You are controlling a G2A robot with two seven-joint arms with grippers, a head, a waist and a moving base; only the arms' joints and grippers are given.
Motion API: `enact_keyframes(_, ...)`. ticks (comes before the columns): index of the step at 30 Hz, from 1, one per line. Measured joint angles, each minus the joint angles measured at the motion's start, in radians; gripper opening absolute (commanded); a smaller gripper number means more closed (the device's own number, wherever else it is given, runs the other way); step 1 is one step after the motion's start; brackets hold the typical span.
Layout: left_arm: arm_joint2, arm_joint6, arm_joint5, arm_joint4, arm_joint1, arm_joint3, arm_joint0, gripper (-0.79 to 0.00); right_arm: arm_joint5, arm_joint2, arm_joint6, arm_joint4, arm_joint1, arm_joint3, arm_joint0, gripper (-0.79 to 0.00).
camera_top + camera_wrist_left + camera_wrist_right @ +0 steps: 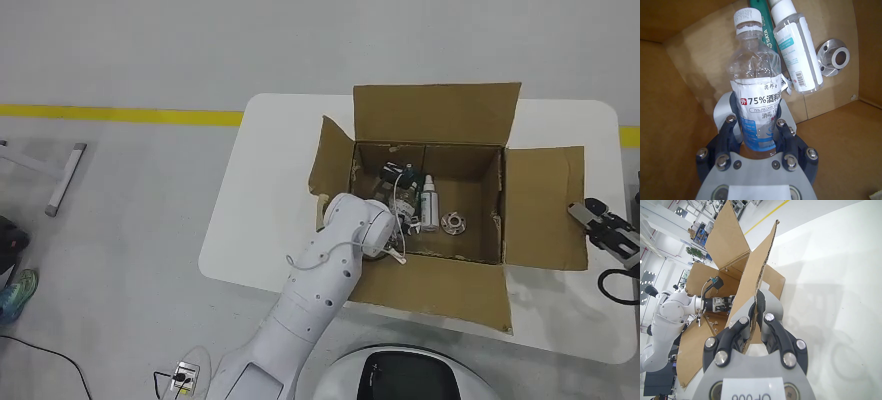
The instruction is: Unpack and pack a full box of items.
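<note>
Left gripper (756, 107), inside the cardboard box (677, 94): clenched on a clear bottle (753, 62) with white cap and white-and-blue printed label. On the box floor beyond: green tool handle (765, 36), labelled spray bottle (797, 53), metal flange (834, 56) just beside it. Right gripper (758, 307), outside the box: clamped on the edge of a side flap (761, 262).

Setting: industrial workshop or robotics test hall. Evidence: smooth grey poured floor (120, 60) with a painted yellow lane line (120, 114); metal shelving with blue storage bins (700, 235); white rounded worktable (245, 225).
</note>
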Motion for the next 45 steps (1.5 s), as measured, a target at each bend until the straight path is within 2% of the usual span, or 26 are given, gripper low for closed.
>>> enact_keyframes(6, -0.004, -0.005, 0.000, 0.014, 0.004, -0.068, 0.023, -0.785, -0.001, 0.001, -0.002, 0.001, 0.000, 0.000, -0.004, -0.785)
enact_keyframes(9, -0.021, -0.023, -0.006, 0.008, 0.010, -0.143, 0.047, -0.785, -0.003, 0.003, -0.005, 0.005, 0.000, -0.003, -0.007, -0.785)
enact_keyframes(22, -0.165, -0.155, -0.015, 0.029, 0.051, -0.674, 0.164, -0.785, -0.002, 0.034, -0.016, 0.014, 0.002, -0.005, -0.008, -0.785)
enact_keyframes(28, -0.253, -0.200, -0.019, 0.088, 0.068, -0.861, 0.186, -0.785, -0.009, 0.053, -0.020, 0.013, 0.003, -0.005, -0.015, -0.785)
enact_keyframes(33, -0.319, -0.227, -0.029, 0.152, 0.081, -0.938, 0.203, -0.785, -0.013, 0.068, -0.022, 0.018, 0.003, -0.001, -0.022, -0.785)
enact_keyframes(39, -0.399, -0.233, -0.018, 0.221, 0.094, -0.962, 0.236, -0.785, -0.021, 0.081, -0.020, 0.021, 0.004, 0.006, -0.030, -0.785)
enact_keyframes(45, -0.472, -0.234, -0.035, 0.237, 0.108, -0.888, 0.270, -0.785, -0.025, 0.082, -0.018, 0.021, 0.004, 0.007, -0.035, -0.785)
